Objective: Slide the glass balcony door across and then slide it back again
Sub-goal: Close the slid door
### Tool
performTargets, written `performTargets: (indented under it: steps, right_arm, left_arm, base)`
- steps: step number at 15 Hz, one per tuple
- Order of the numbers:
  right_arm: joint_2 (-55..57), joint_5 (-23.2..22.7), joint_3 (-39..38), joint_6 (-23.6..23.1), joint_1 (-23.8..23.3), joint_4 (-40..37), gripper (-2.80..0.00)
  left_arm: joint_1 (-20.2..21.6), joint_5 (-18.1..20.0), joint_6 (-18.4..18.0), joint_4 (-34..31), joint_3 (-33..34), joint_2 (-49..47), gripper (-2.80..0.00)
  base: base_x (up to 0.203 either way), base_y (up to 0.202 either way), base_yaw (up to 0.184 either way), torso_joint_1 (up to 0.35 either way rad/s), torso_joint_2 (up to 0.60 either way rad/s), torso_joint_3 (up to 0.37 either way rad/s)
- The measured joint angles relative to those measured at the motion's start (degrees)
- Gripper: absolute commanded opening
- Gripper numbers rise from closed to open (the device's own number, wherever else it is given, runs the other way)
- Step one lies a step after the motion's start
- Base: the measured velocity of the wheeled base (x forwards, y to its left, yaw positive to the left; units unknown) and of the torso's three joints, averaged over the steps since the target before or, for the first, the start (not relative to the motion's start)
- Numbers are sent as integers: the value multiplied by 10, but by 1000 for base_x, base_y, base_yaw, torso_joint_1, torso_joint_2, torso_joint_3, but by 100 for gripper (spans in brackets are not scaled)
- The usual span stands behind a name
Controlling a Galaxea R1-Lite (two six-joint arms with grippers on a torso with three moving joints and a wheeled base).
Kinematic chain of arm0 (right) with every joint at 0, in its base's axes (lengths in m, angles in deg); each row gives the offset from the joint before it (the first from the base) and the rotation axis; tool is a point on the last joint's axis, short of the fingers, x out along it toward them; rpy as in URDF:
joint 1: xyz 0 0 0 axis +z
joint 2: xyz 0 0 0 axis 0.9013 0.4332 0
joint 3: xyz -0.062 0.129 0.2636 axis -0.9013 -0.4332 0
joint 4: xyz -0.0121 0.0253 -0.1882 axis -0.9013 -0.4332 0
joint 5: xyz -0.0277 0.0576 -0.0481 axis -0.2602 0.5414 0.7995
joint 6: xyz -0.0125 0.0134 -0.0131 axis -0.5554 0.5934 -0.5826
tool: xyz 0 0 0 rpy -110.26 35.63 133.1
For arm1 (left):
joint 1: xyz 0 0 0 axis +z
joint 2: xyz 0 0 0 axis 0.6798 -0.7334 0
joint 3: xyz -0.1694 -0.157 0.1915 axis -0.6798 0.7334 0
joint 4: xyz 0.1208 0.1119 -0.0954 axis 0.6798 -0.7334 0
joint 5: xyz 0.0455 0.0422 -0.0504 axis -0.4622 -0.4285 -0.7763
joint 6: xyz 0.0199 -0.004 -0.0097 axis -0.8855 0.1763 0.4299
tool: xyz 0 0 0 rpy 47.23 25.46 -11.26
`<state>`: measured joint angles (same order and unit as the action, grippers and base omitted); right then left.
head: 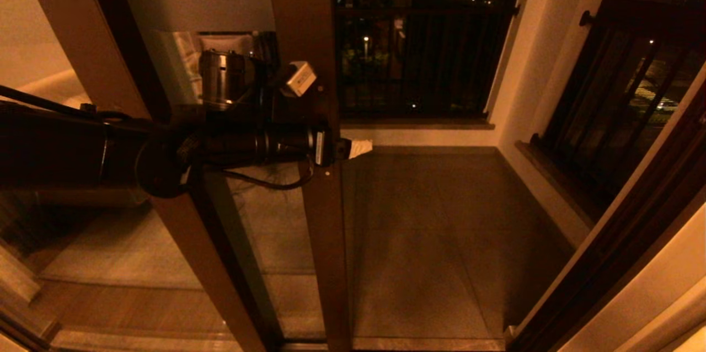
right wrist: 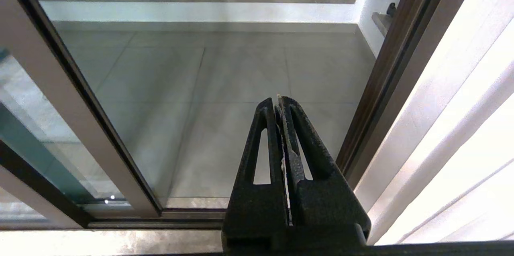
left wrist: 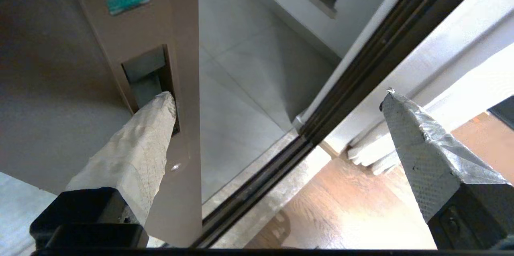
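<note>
The glass balcony door [head: 248,219] stands partly slid aside, its dark brown stile [head: 311,54] running down the middle of the head view and the frosted band [head: 193,10] near the top. My left arm reaches across from the left to the stile. The left gripper [head: 347,149] [left wrist: 277,95] is open wide. One taped finger [left wrist: 156,119] has its tip inside the slot handle [left wrist: 146,71]; the other finger [left wrist: 405,127] hangs free past the door's edge. My right gripper [right wrist: 278,99] is shut on nothing, low down and facing the opening; it does not show in the head view.
The fixed panel's lighter brown post [head: 83,48] slants in front of the door at the left. The floor track [left wrist: 257,192] runs to the dark jamb [head: 634,230] on the right. Tiled balcony floor [head: 430,230] lies beyond, ringed by railed windows [head: 419,54]. A green sticker [left wrist: 128,0] sits above the slot.
</note>
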<state>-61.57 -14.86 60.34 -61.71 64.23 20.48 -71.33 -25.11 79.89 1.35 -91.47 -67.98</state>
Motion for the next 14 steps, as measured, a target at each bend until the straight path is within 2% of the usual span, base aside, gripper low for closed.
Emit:
performTargets:
  steps: [14]
  right_arm:
    - [0, 0, 0, 0, 0, 0, -280]
  left_arm:
    - [-54, -5, 1, 1, -47, -29, 0]
  base:
    - [0, 0, 0, 0, 0, 0]
